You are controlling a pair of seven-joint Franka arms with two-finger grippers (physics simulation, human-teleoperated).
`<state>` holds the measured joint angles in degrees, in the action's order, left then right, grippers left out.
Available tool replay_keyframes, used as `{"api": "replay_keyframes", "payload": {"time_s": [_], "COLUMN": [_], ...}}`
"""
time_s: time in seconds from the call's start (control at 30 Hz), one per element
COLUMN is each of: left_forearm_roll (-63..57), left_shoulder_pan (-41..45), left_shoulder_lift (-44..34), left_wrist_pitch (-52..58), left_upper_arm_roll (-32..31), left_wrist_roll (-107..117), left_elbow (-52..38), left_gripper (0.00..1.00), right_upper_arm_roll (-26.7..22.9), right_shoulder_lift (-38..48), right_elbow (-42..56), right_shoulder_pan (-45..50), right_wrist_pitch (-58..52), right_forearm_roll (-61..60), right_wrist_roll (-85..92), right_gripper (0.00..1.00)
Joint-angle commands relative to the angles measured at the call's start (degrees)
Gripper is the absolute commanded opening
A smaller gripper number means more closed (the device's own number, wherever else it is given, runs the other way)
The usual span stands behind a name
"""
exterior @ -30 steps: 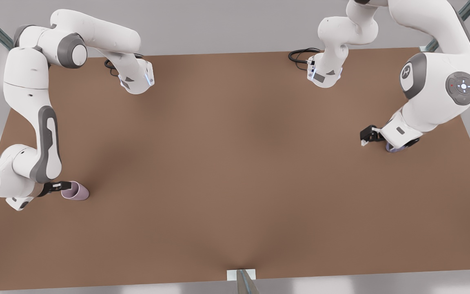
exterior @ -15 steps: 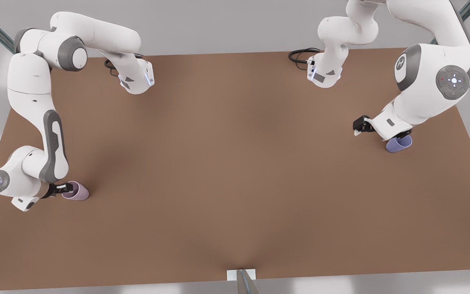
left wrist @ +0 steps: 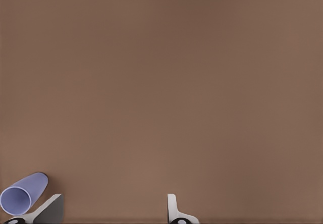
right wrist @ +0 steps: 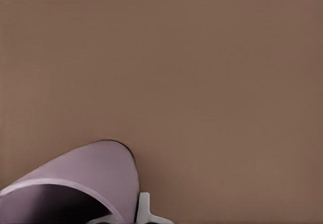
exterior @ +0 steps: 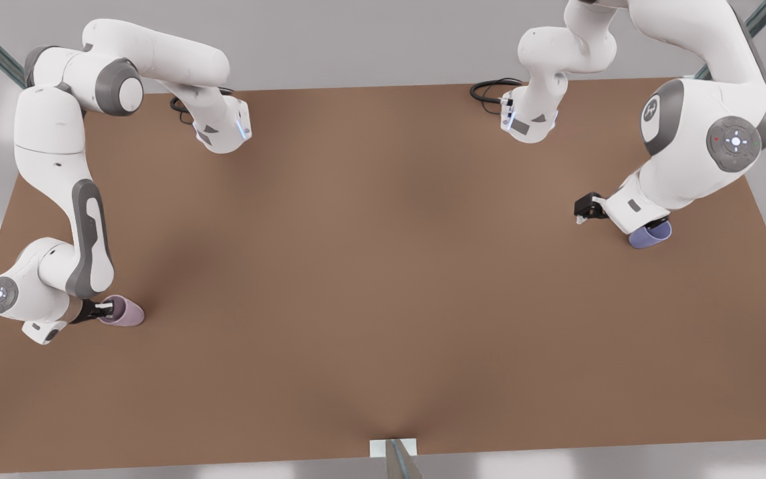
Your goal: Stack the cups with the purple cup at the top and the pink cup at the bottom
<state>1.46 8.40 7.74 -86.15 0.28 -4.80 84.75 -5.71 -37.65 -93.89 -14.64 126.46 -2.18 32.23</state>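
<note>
Front view, first: two white arms reach over a brown surface (exterior: 370, 279). The left tool (exterior: 649, 223) sits at the front view's right, mostly hidden under its own wrist housing, and the purple cup (exterior: 650, 235) pokes out just below and beside it, standing on the surface. The right tool (exterior: 105, 309) sits at the front view's left, its dark fingers (exterior: 94, 310) reaching to the rim of the pink cup (exterior: 124, 311), which stands on the surface right at the tool's tip.

Left wrist view — the left tool (left wrist: 113, 209) has its two pale fingertips (left wrist: 171, 206) spread wide with bare surface between them. The purple cup (left wrist: 22, 193) lies outside that gap, just beyond one fingertip, its open mouth facing the camera; whether the fingertip touches it I cannot tell.

Right wrist view — the pink cup (right wrist: 81, 181) looms large and close, its dark inside visible below the pale rim. One pale fingertip (right wrist: 144, 209) of the right tool stands against the outside of the cup's wall. The other finger shows at the bottom edge, inside the cup's mouth, but whether this tool is clamped on the wall or merely straddling it cannot be told.

The two cups are well apart, each beside its own tool, at opposite sides of the surface.
</note>
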Motion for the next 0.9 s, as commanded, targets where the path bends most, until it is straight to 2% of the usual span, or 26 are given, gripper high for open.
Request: {"api": "replay_keyframes", "payload": {"time_s": [0.0,0.17,0.33,0.47,0.73,0.87], "left_forearm_roll": [-0.06,-0.06,-0.06,-0.06,-0.06,-0.06], "left_shoulder_pan": [-0.05,-0.05,-0.05,-0.05,-0.05,-0.05], "left_shoulder_lift": [-0.01,-0.18,-0.01,-0.01,-0.18,-0.1], "left_wrist_pitch": [0.37,0.46,0.54,0.54,0.63,0.54], "left_upper_arm_roll": [0.07,0.07,0.07,0.07,0.25,0.34], "left_wrist_roll": [0.23,0.23,0.23,0.23,0.14,0.14], "left_elbow": [-0.02,-0.02,-0.02,0.16,0.16,0.16], "left_gripper": [1.0,1.0,1.0,1.0,1.0,1.0], "right_upper_arm_roll": [0.0,0.0,0.35,0.35,0.7,1.14], "right_shoulder_lift": [0.12,2.84,7.94,10.66,9.26,7.41], "right_elbow": [0.02,0.2,0.46,1.08,3.01,5.21], "right_shoulder_pan": [0.05,1.11,3.39,12.18,35.12,43.2], "right_wrist_pitch": [-0.07,-0.95,-6.75,-12.99,-12.73,-12.2], "right_forearm_roll": [-0.01,-0.01,-0.1,-0.1,-0.36,-4.76], "right_wrist_roll": [-0.24,0.38,0.03,-8.14,-39.78,-51.12], "right_gripper": [0.21,0.21,0.21,0.21,0.21,0.21]}}
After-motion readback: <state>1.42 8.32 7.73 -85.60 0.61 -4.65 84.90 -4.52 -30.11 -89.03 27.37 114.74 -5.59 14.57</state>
